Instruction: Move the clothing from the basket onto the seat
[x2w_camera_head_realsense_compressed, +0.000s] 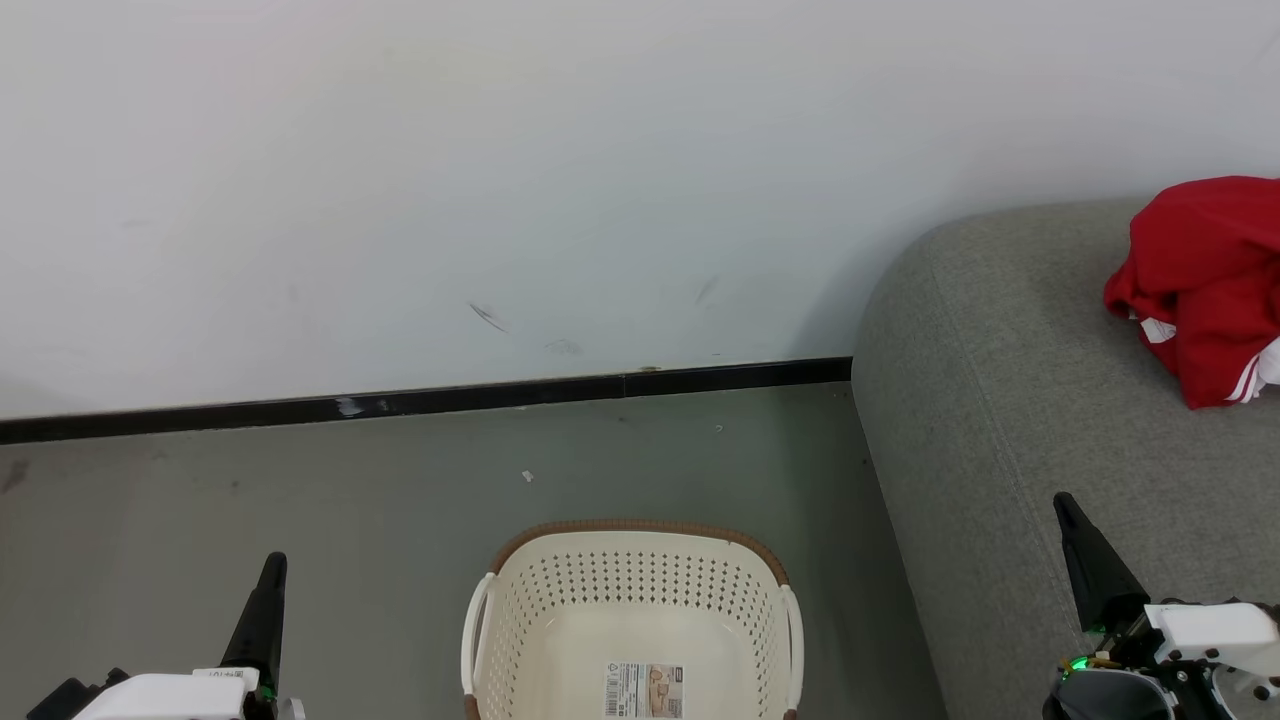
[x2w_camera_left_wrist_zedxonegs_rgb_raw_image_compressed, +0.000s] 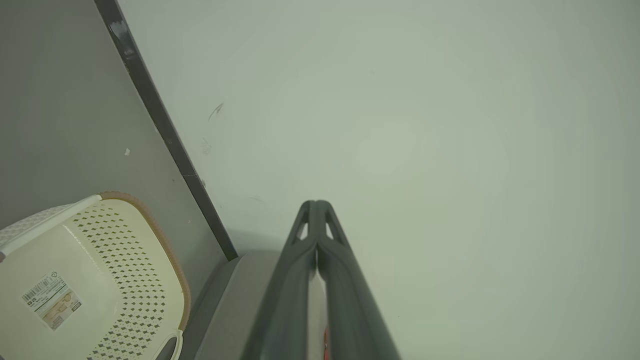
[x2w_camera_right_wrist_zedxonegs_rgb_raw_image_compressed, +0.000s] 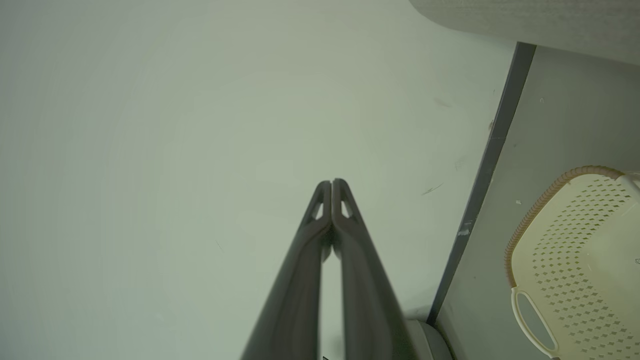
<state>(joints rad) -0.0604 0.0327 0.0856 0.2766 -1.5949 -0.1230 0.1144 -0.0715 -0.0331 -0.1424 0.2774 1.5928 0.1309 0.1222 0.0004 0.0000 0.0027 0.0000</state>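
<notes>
Lower left in the head view, the left gripper (x2w_camera_head_realsense_compressed: 272, 570) is seen closed, its two dark fingers pressed together and pointed up over the grey floor (x2w_camera_head_realsense_compressed: 300, 480). In the left wrist view the left gripper (x2w_camera_left_wrist_zedxonegs_rgb_raw_image_compressed: 316, 206) is shown with its tips touching and nothing held, aimed at the white wall (x2w_camera_left_wrist_zedxonegs_rgb_raw_image_compressed: 425, 125). A black baseboard (x2w_camera_head_realsense_compressed: 450, 398) is seen running along the foot of the wall. At bottom centre, the basket (x2w_camera_head_realsense_compressed: 640, 527) is set on the floor, well apart from the wall. Its cream perforated sides are edged by a brown woven-look rim, and a printed label (x2w_camera_head_realsense_compressed: 643, 690) is in plain sight on its bottom. Just to its right the seat (x2w_camera_head_realsense_compressed: 980, 400) is seen, its rounded grey-green end near the basket's right handle (x2w_camera_head_realsense_compressed: 793, 640). At lower right, the right gripper (x2w_camera_head_realsense_compressed: 1068, 515) is pictured against the seat's front part, likewise closed on nothing. In the right wrist view the right gripper (x2w_camera_right_wrist_zedxonegs_rgb_raw_image_compressed: 331, 186) is shown shut tip to tip. At the far right edge, the clothing (x2w_camera_head_realsense_compressed: 1205, 270) is found crumpled on the seat, well apart from the basket, red with white stripes and partly cut off by the frame.
</notes>
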